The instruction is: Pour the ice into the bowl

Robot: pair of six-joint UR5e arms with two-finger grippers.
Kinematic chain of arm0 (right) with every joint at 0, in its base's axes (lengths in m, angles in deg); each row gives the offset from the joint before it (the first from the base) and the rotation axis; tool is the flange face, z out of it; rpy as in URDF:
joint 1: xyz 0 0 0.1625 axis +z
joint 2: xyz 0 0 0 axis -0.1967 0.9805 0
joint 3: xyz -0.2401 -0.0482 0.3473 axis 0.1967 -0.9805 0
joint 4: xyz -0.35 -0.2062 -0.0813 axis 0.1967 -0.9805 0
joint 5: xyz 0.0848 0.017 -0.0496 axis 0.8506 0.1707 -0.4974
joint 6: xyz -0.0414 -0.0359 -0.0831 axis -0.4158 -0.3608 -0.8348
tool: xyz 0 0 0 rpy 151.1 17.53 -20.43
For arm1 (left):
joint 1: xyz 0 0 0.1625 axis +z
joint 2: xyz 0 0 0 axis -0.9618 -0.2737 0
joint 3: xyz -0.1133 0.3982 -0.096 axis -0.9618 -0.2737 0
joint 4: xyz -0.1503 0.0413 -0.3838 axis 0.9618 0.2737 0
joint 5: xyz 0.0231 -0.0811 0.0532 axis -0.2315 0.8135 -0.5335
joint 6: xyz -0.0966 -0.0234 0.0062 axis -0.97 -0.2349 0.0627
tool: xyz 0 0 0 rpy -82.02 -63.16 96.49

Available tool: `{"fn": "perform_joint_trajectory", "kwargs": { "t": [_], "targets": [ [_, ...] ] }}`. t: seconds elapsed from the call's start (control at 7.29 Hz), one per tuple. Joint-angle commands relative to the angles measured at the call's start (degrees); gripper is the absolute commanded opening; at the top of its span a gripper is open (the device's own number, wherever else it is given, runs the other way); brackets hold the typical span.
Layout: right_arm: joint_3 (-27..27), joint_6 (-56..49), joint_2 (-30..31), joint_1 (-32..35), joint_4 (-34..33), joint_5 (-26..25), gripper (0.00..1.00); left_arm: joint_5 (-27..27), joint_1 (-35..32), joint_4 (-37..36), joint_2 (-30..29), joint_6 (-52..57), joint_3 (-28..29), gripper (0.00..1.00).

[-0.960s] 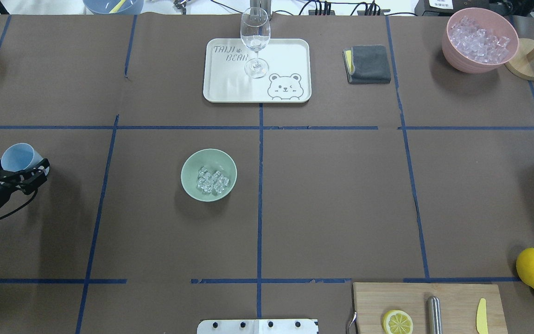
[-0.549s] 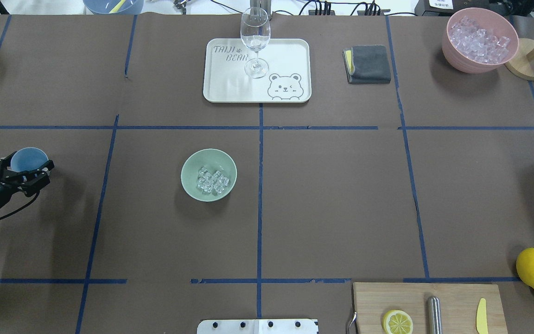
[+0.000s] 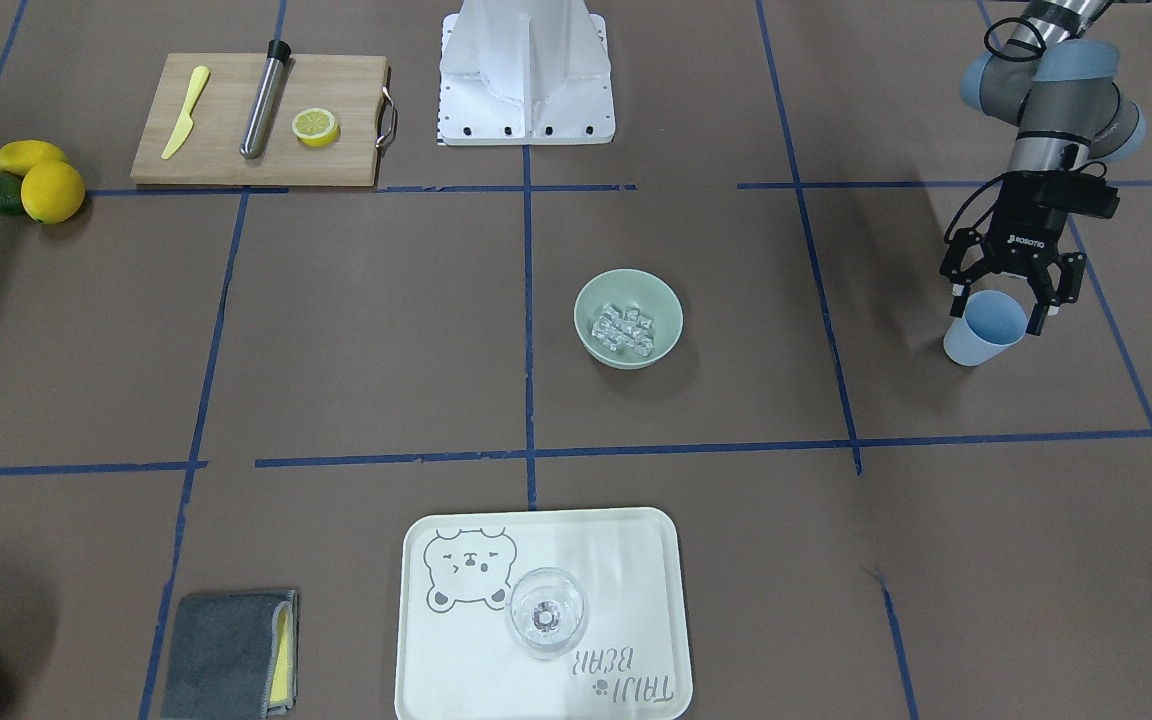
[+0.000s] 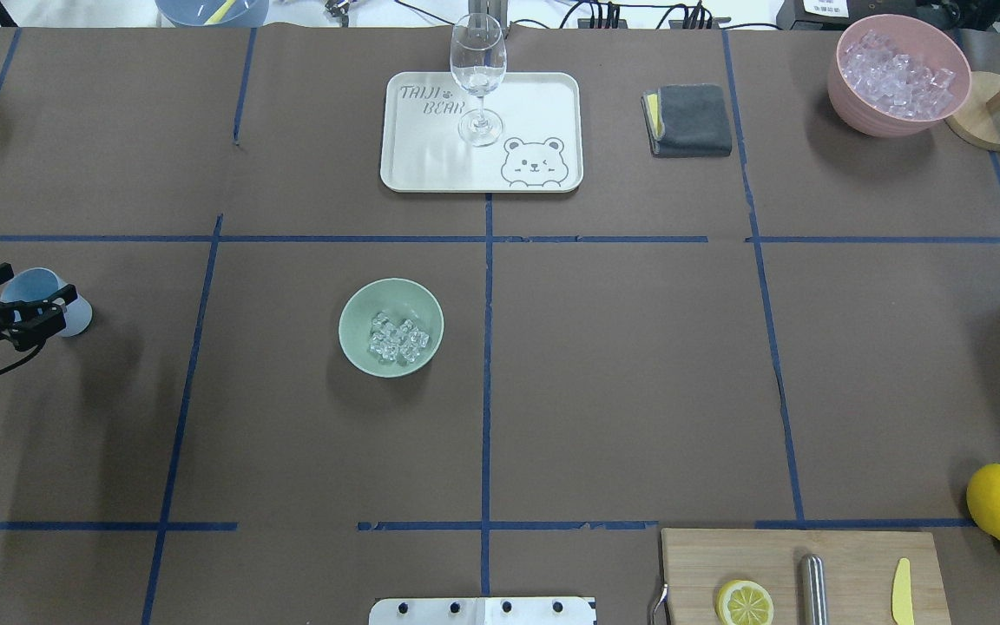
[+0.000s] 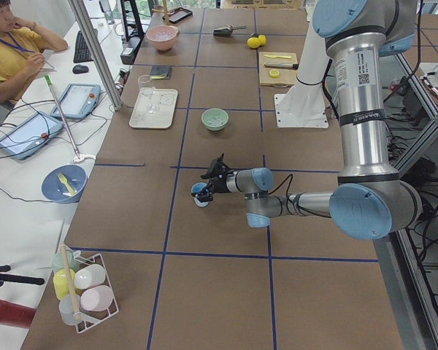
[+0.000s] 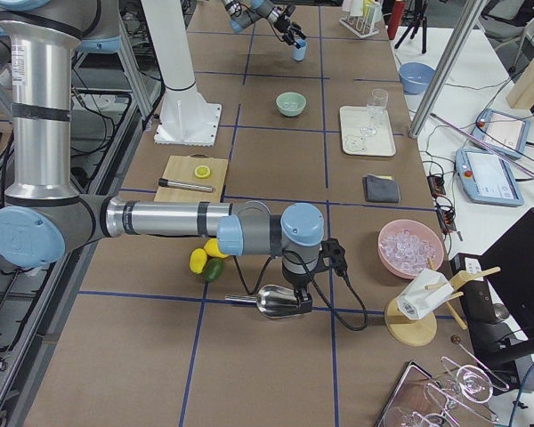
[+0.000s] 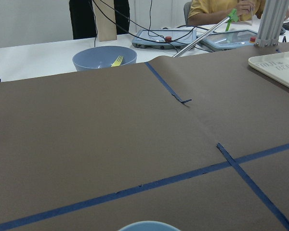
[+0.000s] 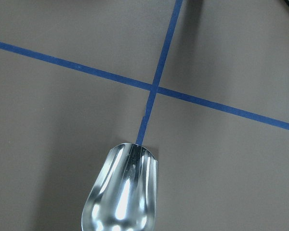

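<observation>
The sage-green bowl [image 4: 359, 305], a little left of the table's middle, holds a cluster of ice cubes [image 4: 396, 338]. At the left edge, the left gripper [image 4: 29, 299] has its fingers spread either side of a pale blue cup [image 4: 38, 284].

Table [image 4: 639, 391]: brown paper cover, blue tape grid [image 4: 487, 347] | Side bench [image 5: 22, 226]: white, along the table's operator-side edge | Aluminium post [image 5: 96, 51]: stands upright at the bench | Wall [image 7: 29, 19]: pale, plain | Light: even, soft shadows
</observation>
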Motion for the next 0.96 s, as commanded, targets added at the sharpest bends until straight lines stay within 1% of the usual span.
{"fn": "perform_joint_trajectory", "kwargs": {
  "t": [0.0,0.14,0.27,0.41,0.55,0.69,0.82],
  "targets": [
    [0.09,0.0,-0.19,0.0,0.0,0.0,1.0,6.62,-6.59,-1.25,-0.63,4.96,-0.03,1.0],
    [0.09,0.0,-0.19,0.0,0.0,0.0,1.0,13.7,-11.07,-4.21,-0.81,6.47,-0.9,1.0],
    [0.17,0.0,-0.19,0.0,0.0,0.0,1.0,22.3,-17.03,-9.2,-1.24,10.4,-3.35,1.0],
    [0.35,0.09,-0.19,0.0,0.0,0.0,1.0,31.17,-24.83,-17.69,-3.51,18.79,-6.07,1.0],
    [0.35,0.09,-0.45,0.0,0.0,0.0,1.0,35.27,-29.61,-22.91,-4.32,26.53,-6.79,1.0],
    [0.44,0.78,-0.63,0.0,0.0,0.09,1.0,40.01,-34.36,-30.27,-6.15,32.01,-7.24,1.0],
    [0.61,1.66,-0.63,0.0,0.09,0.09,1.0,44.58,-39.36,-39.92,-9.91,36.41,-7.33,1.0]
  ]
}}
